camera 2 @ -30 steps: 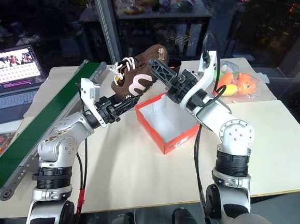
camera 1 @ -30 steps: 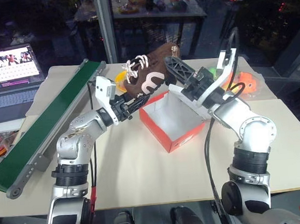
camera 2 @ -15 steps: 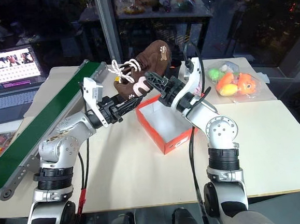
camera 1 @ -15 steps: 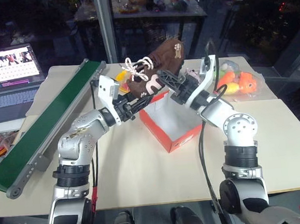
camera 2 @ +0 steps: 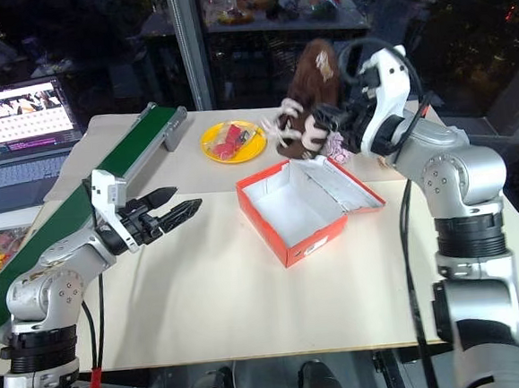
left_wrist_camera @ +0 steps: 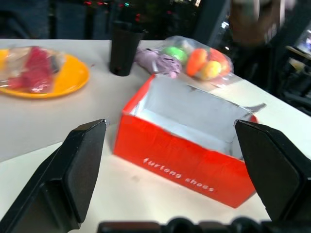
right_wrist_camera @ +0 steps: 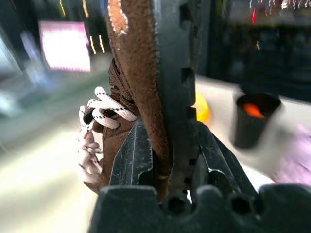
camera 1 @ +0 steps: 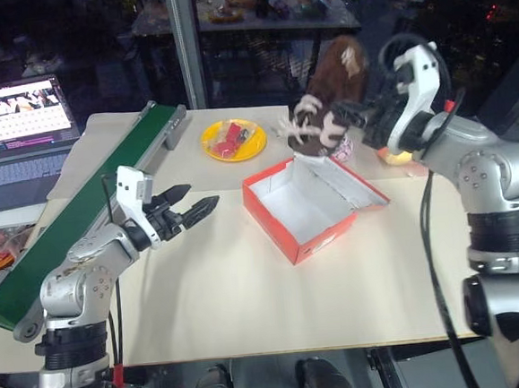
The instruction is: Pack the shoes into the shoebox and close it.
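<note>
One shoe (camera 1: 328,99) pinched in your right gripper (camera 1: 354,115) upper right, left gripper (camera 1: 196,210) spread wide beside the shoebox (camera 1: 310,210).

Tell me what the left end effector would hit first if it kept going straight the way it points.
Probably the shoebox: the open left end effector points at its red side across bare table, though depth is unclear.
</note>
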Robot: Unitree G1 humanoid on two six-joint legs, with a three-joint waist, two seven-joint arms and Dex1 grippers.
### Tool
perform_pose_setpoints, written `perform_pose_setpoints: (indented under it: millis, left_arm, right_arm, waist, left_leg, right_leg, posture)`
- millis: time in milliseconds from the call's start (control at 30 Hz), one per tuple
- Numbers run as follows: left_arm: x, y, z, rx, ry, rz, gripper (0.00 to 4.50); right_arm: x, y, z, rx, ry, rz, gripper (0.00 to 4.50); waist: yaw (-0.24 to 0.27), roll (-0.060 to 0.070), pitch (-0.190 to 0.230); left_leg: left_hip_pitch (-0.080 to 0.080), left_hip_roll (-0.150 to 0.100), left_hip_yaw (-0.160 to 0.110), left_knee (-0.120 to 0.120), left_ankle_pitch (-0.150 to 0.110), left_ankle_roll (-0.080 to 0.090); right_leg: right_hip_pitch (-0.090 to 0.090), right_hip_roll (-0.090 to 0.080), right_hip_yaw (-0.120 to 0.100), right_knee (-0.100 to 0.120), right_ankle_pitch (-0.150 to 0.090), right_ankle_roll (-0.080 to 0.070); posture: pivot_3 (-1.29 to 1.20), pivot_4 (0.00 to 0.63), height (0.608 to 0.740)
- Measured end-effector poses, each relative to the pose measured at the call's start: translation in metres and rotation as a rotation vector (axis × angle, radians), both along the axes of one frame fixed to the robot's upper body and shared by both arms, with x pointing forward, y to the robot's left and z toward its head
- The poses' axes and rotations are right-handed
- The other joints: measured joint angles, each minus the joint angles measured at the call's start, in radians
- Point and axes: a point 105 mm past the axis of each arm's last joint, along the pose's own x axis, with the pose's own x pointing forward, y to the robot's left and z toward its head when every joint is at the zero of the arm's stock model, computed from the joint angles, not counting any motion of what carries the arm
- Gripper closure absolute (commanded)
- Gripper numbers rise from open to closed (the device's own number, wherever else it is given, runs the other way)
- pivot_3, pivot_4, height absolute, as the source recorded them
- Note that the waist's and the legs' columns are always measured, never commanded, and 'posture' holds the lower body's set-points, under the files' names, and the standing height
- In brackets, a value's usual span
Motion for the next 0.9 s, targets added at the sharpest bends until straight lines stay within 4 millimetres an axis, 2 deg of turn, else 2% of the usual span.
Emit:
perform_pose_setpoints:
  millis: [100, 233, 300, 533, 567, 633, 667, 800, 867, 900]
  left_arm:
    - [-0.004, -0.012, 0.001, -0.014, -0.014, -0.017, 0.00]
    - [-0.007, -0.019, -0.005, -0.016, -0.006, -0.022, 0.00]
    - [-0.009, -0.019, -0.005, -0.012, -0.008, -0.016, 0.00]
    - [-0.014, -0.017, -0.007, -0.006, -0.014, 0.016, 0.00]
    - [-0.014, -0.017, -0.008, -0.007, -0.011, 0.023, 0.00]
    - [-0.016, -0.018, -0.009, -0.012, -0.012, 0.029, 0.00]
    - [-0.016, -0.018, -0.008, -0.012, -0.015, 0.031, 0.00]
    - [-0.018, -0.019, -0.006, -0.012, -0.026, 0.037, 0.00]
    - [-0.018, -0.017, -0.007, -0.012, -0.023, 0.047, 0.00]
    - [-0.018, -0.017, -0.007, -0.012, -0.022, 0.051, 0.00]
  right_arm:
    - [0.010, 0.001, -0.048, -0.162, 0.101, 0.052, 4.08]
    - [0.021, -0.002, -0.094, -0.294, 0.184, 0.095, 4.08]
    - [0.024, -0.005, -0.103, -0.328, 0.202, 0.106, 4.08]
    - [0.038, -0.007, -0.115, -0.426, 0.204, 0.124, 4.08]
    - [0.040, -0.006, -0.115, -0.434, 0.203, 0.123, 3.09]
    - [0.044, -0.001, -0.116, -0.443, 0.195, 0.125, 2.58]
    - [0.044, 0.001, -0.118, -0.442, 0.194, 0.126, 2.09]
    - [0.046, 0.009, -0.124, -0.428, 0.198, 0.124, 0.94]
    - [0.048, 0.014, -0.120, -0.413, 0.185, 0.124, 0.16]
    - [0.050, 0.016, -0.117, -0.402, 0.173, 0.123, 0.07]
  waist:
    - [-0.002, 0.000, 0.000]
    - [-0.001, 0.000, 0.001]
    - [-0.001, 0.000, 0.001]
    - [-0.002, 0.000, 0.001]
    - [-0.003, 0.000, 0.001]
    - [-0.004, 0.000, 0.001]
    - [-0.004, 0.000, 0.001]
    - [0.000, 0.001, 0.001]
    - [0.000, 0.001, 0.001]
    - [0.000, 0.001, 0.001]
  left_leg:
    - [0.000, 0.000, 0.000, 0.000, 0.000, 0.000]
    - [0.000, -0.001, 0.000, 0.000, 0.000, 0.000]
    - [0.000, -0.001, 0.000, 0.000, 0.000, 0.000]
    - [0.000, -0.001, 0.000, 0.000, 0.000, 0.000]
    - [0.000, -0.001, 0.000, 0.000, 0.000, 0.000]
    - [0.000, -0.001, 0.000, 0.001, 0.000, 0.000]
    - [0.000, -0.001, 0.000, 0.001, 0.000, 0.000]
    - [0.000, -0.002, 0.000, 0.001, 0.000, 0.000]
    - [0.000, -0.002, 0.000, 0.001, 0.000, 0.000]
    - [0.000, -0.002, 0.000, 0.001, 0.000, 0.000]
  right_leg:
    - [0.000, 0.000, 0.001, 0.000, 0.000, 0.000]
    - [-0.001, 0.000, 0.001, 0.000, 0.000, 0.001]
    - [-0.001, 0.000, 0.001, 0.000, 0.000, 0.001]
    - [0.000, 0.000, 0.001, 0.001, 0.000, 0.001]
    - [0.000, 0.000, 0.001, 0.001, 0.000, 0.001]
    - [0.000, 0.000, 0.001, 0.001, 0.001, 0.001]
    - [0.000, 0.000, 0.001, 0.001, 0.001, 0.001]
    - [0.000, 0.000, 0.001, 0.002, 0.000, 0.001]
    - [0.000, 0.000, 0.001, 0.002, 0.000, 0.001]
    - [0.000, 0.000, 0.001, 0.002, 0.000, 0.001]
  posture:
    - [0.00, 0.150, 0.736]
    - [0.00, 0.150, 0.736]
    - [0.00, 0.150, 0.736]
    - [0.00, 0.150, 0.736]
    - [0.00, 0.150, 0.736]
    - [0.00, 0.150, 0.736]
    - [0.00, 0.150, 0.736]
    - [0.00, 0.150, 0.736]
    - [0.00, 0.150, 0.736]
    - [0.00, 0.150, 0.736]
